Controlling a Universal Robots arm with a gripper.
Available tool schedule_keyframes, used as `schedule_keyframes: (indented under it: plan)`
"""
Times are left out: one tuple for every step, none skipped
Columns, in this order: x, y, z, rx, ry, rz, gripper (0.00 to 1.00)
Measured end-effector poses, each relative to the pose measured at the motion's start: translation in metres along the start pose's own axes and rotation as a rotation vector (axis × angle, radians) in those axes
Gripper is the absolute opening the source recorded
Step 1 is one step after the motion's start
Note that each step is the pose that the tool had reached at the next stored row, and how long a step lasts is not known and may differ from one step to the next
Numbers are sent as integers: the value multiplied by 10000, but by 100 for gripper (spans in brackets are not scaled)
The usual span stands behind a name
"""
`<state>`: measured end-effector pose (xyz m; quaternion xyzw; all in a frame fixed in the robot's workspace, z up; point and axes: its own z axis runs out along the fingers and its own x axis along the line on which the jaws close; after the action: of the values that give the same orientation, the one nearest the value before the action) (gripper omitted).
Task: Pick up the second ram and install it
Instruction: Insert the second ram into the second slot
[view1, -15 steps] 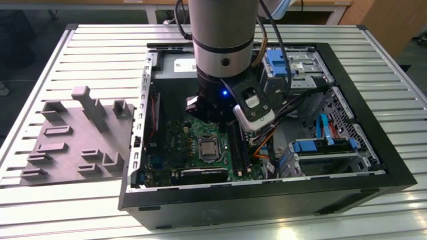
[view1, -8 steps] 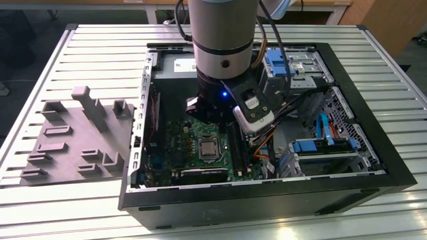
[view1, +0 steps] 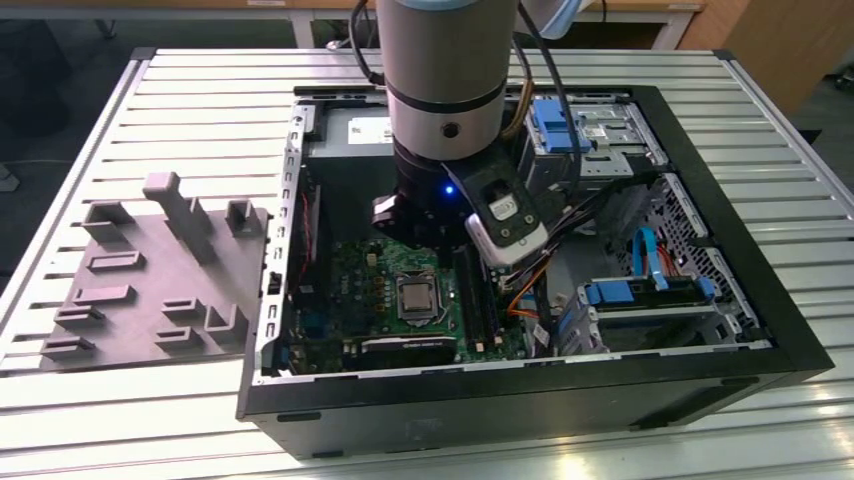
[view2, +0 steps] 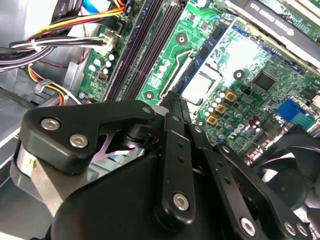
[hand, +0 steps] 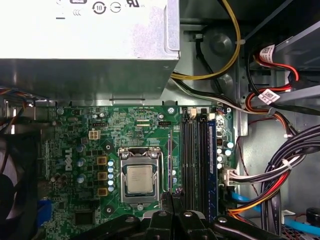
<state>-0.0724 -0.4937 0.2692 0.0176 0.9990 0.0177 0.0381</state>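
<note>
Gripper, closed tight on the second ram; stick parallel to the empty memory slots, offset toward the CPU socket.

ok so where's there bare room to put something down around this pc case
Free: the slatted metal table top beyond the grey plastic tray with upright posts, and the strip between that tray and the near edge. Crowded: inside the black computer case, where the robot arm hangs over the green circuit board beside bundled wires.

Open room over memory slots beside hand; cable bundle crowds slots' outer side.
</note>
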Motion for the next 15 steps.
schedule_keyframes:
  plan:
    - [-7,0,1,-1,0,0,11]
    - [-14,1,2,-1,0,0,11]
    - [-22,1,3,-1,0,0,11]
    - [-28,1,4,-1,0,-1,11]
    - [-33,1,4,0,0,-1,11]
    - [-38,1,6,0,0,0,11]
    - [-43,1,7,0,0,-1,11]
    - [-47,1,9,1,0,-1,11]
    - [-50,2,10,1,1,0,11]
    - [-54,2,11,1,1,-1,11]
    - [-57,2,13,1,1,0,11]
    - [-61,2,15,0,1,-1,11]
    - [-65,2,17,0,0,0,11]
    - [-70,2,18,0,0,0,11]
    - [-74,2,20,1,0,-1,11]
